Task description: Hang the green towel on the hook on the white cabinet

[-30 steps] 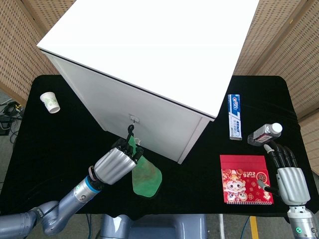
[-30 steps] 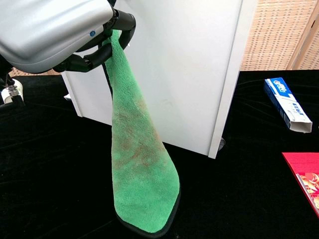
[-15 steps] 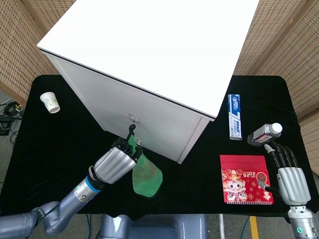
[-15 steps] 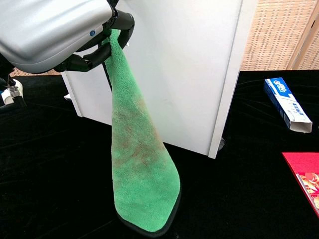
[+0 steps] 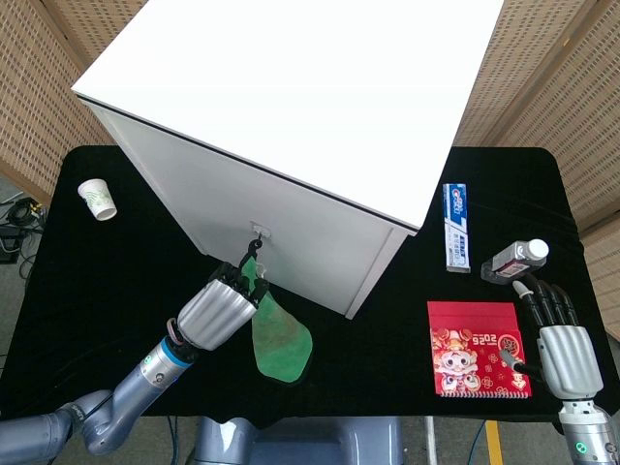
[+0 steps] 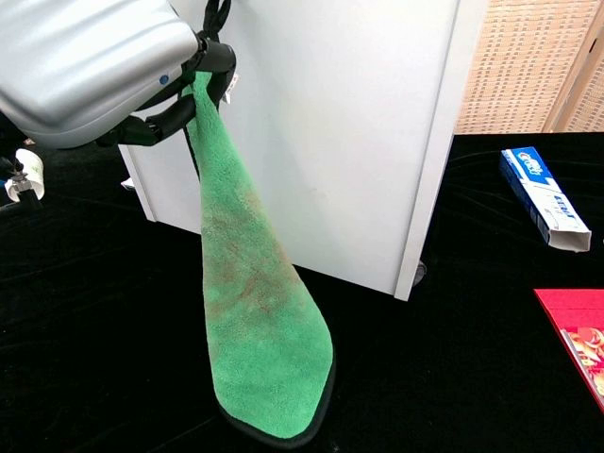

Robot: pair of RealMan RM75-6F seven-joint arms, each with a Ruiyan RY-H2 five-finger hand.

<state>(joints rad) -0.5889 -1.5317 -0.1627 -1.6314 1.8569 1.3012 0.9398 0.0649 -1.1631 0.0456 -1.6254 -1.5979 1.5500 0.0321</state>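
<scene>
The green towel [image 5: 278,337] [image 6: 255,302] hangs long and narrow, its upper end pinched in my left hand [image 5: 221,308] [image 6: 85,61]. Its lower end reaches almost down to the black table. My left hand is close in front of the white cabinet [image 5: 291,107] [image 6: 359,123], just below the small hook [image 5: 259,232] on the cabinet's front face. The towel's black loop rises from my fingers toward the hook. I cannot tell whether the loop touches the hook. My right hand [image 5: 560,334] is held above the table at the far right with its fingers stretched out and nothing in it.
A paper cup [image 5: 97,200] lies on its side at the table's far left. Right of the cabinet lie a toothpaste box [image 5: 456,227] [image 6: 545,199], a small bottle [image 5: 514,260] and a red booklet [image 5: 478,348] [image 6: 578,342] beside my right hand.
My left hand has moved a little forward and left with the towel, bringing the loop closer to the hook. The towel's lower end swung slightly left. The right hand has stayed still.
</scene>
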